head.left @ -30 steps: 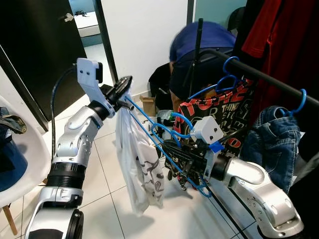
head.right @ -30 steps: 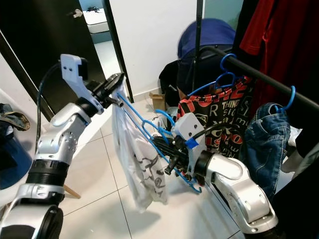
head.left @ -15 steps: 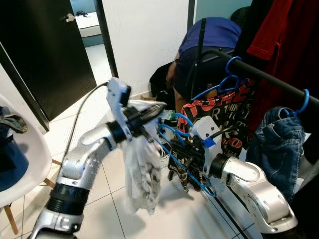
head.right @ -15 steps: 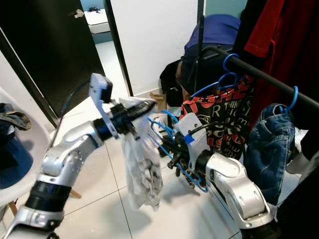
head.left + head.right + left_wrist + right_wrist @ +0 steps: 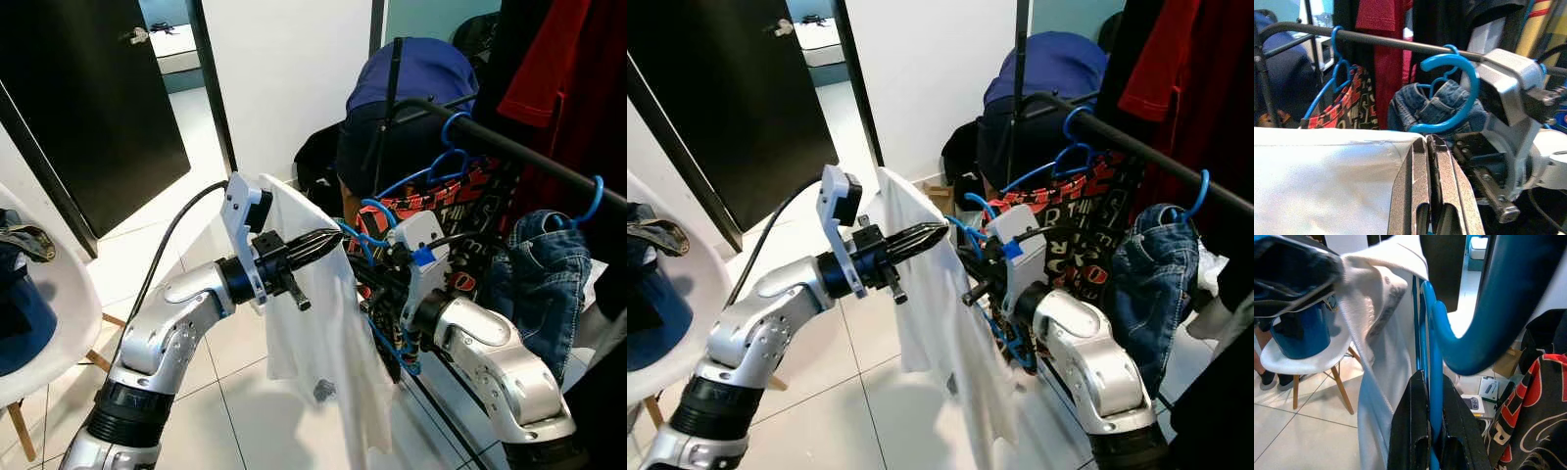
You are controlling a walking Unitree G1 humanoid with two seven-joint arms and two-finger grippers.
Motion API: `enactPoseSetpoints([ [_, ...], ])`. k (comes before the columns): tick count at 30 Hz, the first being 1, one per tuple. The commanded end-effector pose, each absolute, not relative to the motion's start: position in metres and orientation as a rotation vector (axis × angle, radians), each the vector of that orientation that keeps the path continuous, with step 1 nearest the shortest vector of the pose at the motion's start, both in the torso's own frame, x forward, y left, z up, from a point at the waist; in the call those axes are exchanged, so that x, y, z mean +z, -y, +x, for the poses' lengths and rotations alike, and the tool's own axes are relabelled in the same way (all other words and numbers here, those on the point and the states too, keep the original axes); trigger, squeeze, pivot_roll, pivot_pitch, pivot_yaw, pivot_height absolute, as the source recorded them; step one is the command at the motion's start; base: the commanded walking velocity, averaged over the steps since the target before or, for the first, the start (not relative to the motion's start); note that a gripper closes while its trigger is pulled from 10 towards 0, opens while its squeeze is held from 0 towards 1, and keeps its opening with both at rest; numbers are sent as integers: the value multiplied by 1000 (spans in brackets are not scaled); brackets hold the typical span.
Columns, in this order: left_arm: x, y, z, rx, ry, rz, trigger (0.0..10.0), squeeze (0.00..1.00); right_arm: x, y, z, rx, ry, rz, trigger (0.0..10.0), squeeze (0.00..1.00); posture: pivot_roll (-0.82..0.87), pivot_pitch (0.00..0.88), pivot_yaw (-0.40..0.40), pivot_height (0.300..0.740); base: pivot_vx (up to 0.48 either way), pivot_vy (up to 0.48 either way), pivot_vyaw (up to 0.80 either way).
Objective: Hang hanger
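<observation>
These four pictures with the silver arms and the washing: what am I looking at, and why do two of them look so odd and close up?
It is a walking robot with two silver arms, each ending in two long black fingers. The two wide pictures come from cameras in its head, looking down at its own arms. The two close ones come from a camera on each wrist, looking along the fingers.

The left gripper is shut on a white shirt, holding it up by its top edge. The right gripper is shut on a blue hanger, whose hook shows up large in the left wrist view. Ahead is a black clothes rail already carrying jeans and a red and black garment on other blue hangers. A person in a blue top bends behind the rail.
</observation>
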State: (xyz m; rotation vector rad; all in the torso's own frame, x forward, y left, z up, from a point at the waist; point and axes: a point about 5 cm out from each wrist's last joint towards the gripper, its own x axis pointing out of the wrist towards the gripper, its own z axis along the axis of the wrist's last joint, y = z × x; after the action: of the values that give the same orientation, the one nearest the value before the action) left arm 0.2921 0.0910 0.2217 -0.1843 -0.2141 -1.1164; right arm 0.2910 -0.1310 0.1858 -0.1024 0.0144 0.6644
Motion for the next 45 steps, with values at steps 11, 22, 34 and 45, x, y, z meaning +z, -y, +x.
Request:
enactPoseSetpoints([
  [11,235,-86,266,-1295,243,-326,0,0,204,137,305,538,89,50,10000,0,-16,0,56,740,0,0,0],
  [22,240,-128,292,-1059,270,-228,0,0,226,139,310,502,190,279,10000,0,-22,0,55,740,0,0,0],
  [34,225,-144,294,-967,183,-129,6353,0,238,142,311,499,248,336,10000,0,-13,0,46,740,0,0,0],
  [45,221,-91,284,-1062,218,-270,10000,165,234,125,305,618,220,223,10000,0,-19,0,43,740,0,0,0],
])
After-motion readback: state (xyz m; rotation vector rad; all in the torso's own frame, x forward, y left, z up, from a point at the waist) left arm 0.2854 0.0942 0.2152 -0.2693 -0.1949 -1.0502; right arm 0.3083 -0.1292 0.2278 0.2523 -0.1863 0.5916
